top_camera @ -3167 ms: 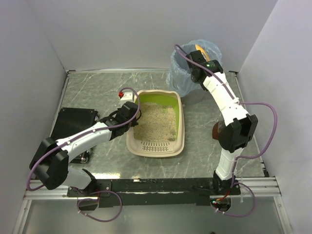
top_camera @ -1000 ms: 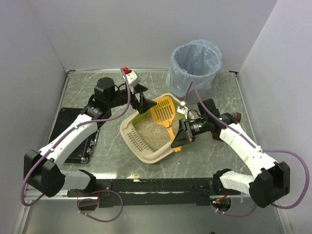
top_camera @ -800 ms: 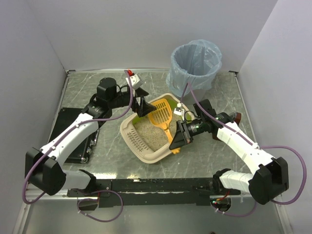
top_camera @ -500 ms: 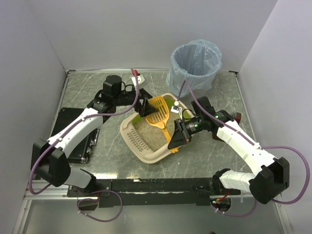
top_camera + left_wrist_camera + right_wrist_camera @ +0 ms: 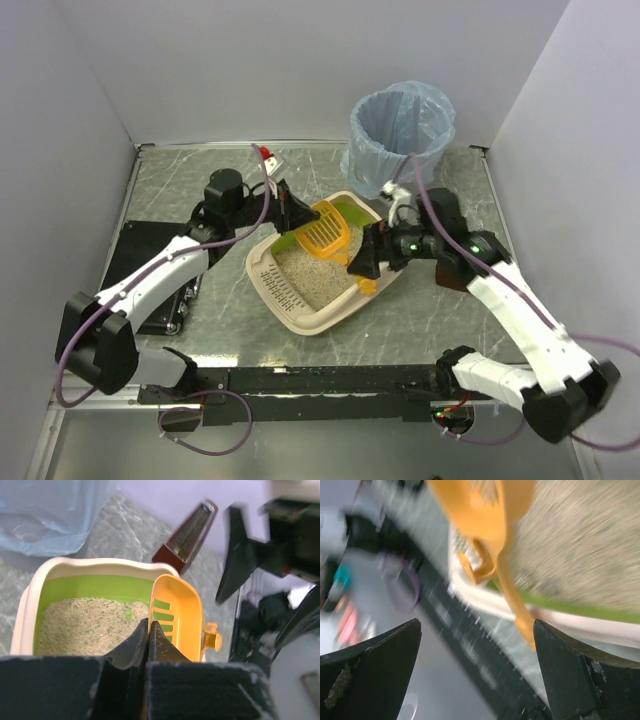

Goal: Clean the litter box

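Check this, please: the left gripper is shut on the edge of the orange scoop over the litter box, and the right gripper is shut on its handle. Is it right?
Not quite. The right gripper is open: the right wrist view shows its fingers wide apart, the handle free between them. The left gripper is shut on the edge of the orange scoop over the litter box.

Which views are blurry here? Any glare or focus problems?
Top external: sharp except for the blurred right arm, evenly lit, soft shadows, no glare. Left wrist: litter box and orange scoop fairly crisp; the left pincer up close is dark and soft, and the far right of the frame is smeared. Right wrist: heavy motion blur, with everything beyond the right pincer streaked.
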Robot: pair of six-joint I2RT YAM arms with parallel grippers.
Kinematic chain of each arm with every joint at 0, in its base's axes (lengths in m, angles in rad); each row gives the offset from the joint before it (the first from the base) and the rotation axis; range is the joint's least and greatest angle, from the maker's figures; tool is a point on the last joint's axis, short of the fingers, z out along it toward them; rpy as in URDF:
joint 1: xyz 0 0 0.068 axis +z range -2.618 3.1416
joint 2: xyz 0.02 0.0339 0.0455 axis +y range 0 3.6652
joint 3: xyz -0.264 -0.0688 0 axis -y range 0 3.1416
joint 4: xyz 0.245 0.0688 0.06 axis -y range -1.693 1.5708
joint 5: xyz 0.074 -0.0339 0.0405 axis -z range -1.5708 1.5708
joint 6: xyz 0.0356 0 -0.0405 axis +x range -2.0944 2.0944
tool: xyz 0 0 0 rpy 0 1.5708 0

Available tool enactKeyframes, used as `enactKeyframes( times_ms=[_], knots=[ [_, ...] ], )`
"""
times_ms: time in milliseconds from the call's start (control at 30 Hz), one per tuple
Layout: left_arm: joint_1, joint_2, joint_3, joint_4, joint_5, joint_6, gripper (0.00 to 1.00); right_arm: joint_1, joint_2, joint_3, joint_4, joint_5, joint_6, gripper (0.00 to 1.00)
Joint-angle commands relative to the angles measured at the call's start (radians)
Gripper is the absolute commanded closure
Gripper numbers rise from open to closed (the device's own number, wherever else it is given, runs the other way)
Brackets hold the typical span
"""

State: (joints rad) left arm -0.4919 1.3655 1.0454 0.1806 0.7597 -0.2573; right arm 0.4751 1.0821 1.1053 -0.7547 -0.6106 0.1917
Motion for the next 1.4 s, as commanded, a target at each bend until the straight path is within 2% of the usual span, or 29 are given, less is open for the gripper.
enactKeyframes(
  times_ms=[0, 67, 100, 167, 200, 267, 333, 400, 533, 667, 1067, 1200, 1367],
  knots=[
    [0.000, -0.110, -0.097, 0.239, -0.141, -0.262, 0.99, -0.015, -0.147, 0.054, 0.185, 0.236, 0.095, 0.00],
    [0.000, -0.170, -0.145, 0.328, -0.228, -0.367, 0.99, -0.018, -0.195, 0.013, 0.228, 0.255, 0.118, 0.00],
    [0.000, -0.192, -0.171, 0.332, -0.268, -0.397, 0.99, -0.020, -0.249, -0.007, 0.271, 0.282, 0.194, 0.00],
    [0.000, -0.241, -0.170, 0.242, -0.435, -0.480, 0.99, -0.024, -0.298, -0.071, 0.272, 0.408, 0.306, 0.00],
    [0.001, -0.253, -0.165, 0.221, -0.460, -0.500, 0.99, -0.033, -0.338, -0.090, 0.285, 0.434, 0.371, 0.00],
    [0.001, -0.302, -0.195, 0.238, -0.496, -0.569, 0.99, -0.046, -0.367, -0.139, 0.344, 0.375, 0.371, 0.00],
    [0.001, -0.350, -0.263, 0.324, -0.540, -0.641, 0.99, -0.056, -0.383, -0.162, 0.382, 0.312, 0.387, 0.00],
    [0.003, -0.368, -0.269, 0.284, -0.620, -0.692, 0.99, -0.064, -0.381, -0.168, 0.403, 0.250, 0.422, 0.00],
    [0.003, -0.388, -0.274, 0.299, -0.622, -0.767, 0.99, -0.082, -0.340, -0.159, 0.474, 0.193, 0.517, 0.00],
    [0.004, -0.401, -0.275, 0.306, -0.629, -0.795, 0.99, -0.095, -0.266, -0.157, 0.606, 0.111, 0.624, 0.06],
    [0.004, -0.479, -0.275, 0.235, -0.611, -0.849, 0.99, -0.099, -0.235, -0.145, 0.747, 0.167, 0.667, 0.11],
    [0.004, -0.480, -0.283, 0.241, -0.600, -0.858, 0.99, -0.101, -0.228, -0.162, 0.859, 0.094, 0.715, 0.15],
    [0.004, -0.465, -0.278, 0.229, -0.600, -0.859, 0.99, -0.102, -0.228, -0.151, 0.904, 0.075, 0.738, 0.17]
  ],
)
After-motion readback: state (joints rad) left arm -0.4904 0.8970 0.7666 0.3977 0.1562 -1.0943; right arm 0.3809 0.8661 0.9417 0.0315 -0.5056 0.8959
